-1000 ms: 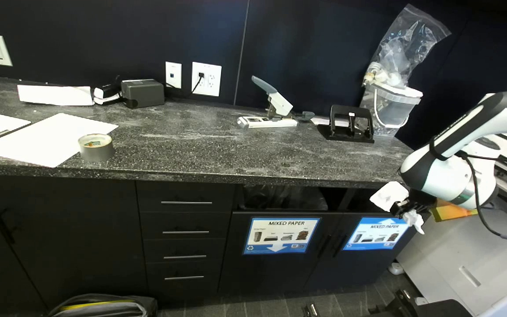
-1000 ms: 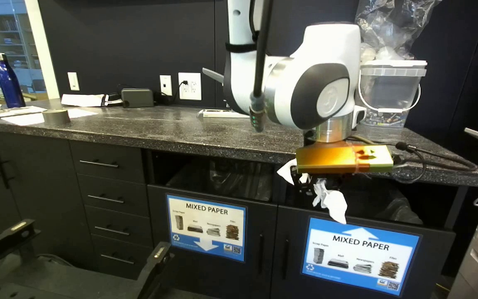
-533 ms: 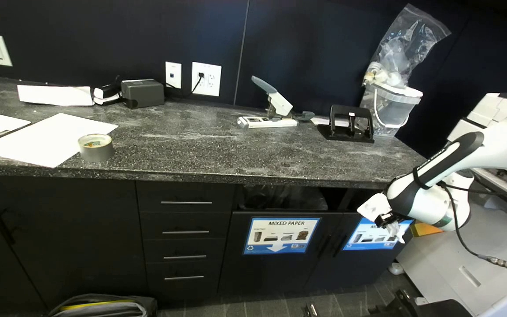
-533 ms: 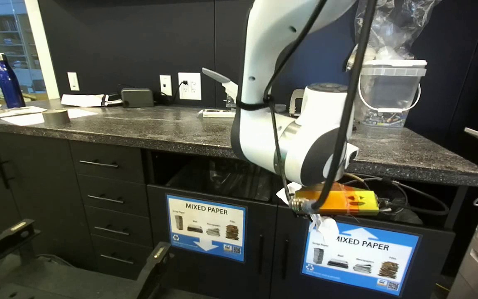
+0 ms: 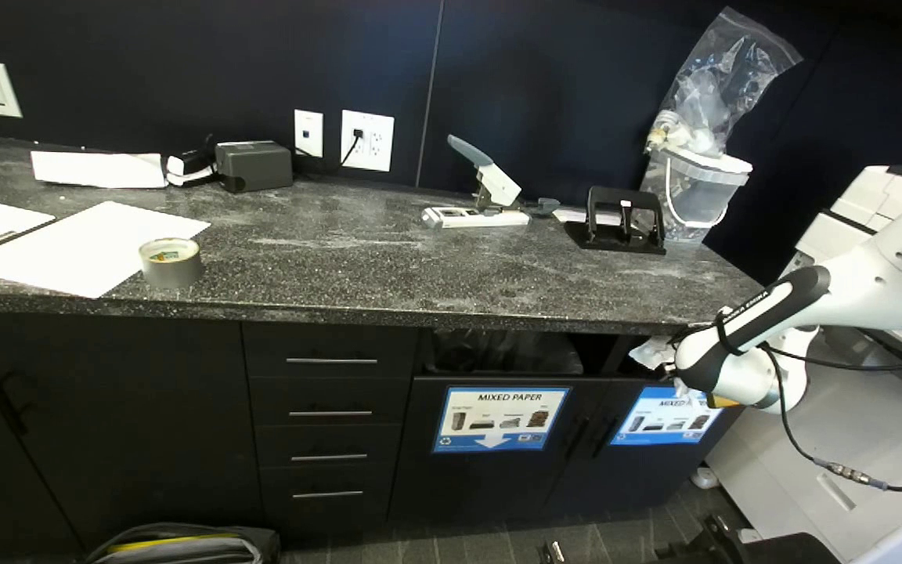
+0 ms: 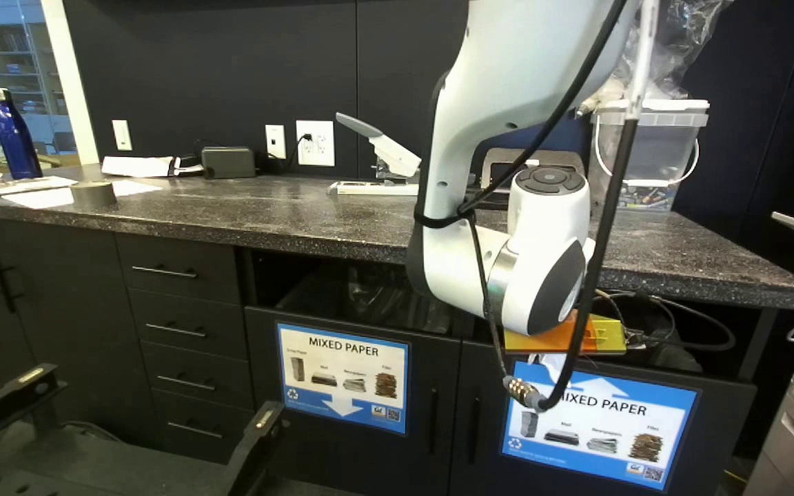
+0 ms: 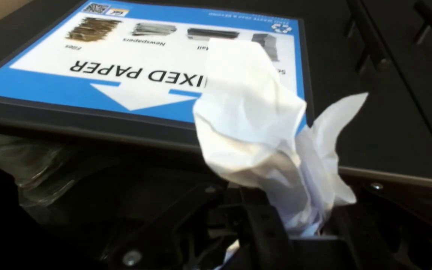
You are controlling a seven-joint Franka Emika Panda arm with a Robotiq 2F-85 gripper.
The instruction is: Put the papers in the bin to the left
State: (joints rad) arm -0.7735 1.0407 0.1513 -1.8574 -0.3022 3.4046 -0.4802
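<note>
A speckled countertop [image 5: 326, 274] runs along a dark panelled wall [image 5: 576, 94], four drawers [image 5: 327, 439] beneath, the floor [image 5: 451, 544] grey; in an exterior view, shelves [image 6: 14, 62] stand beyond the countertop.

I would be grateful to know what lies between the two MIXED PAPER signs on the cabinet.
Two dark door handles stand between them, side by side; both exterior views show this.
</note>
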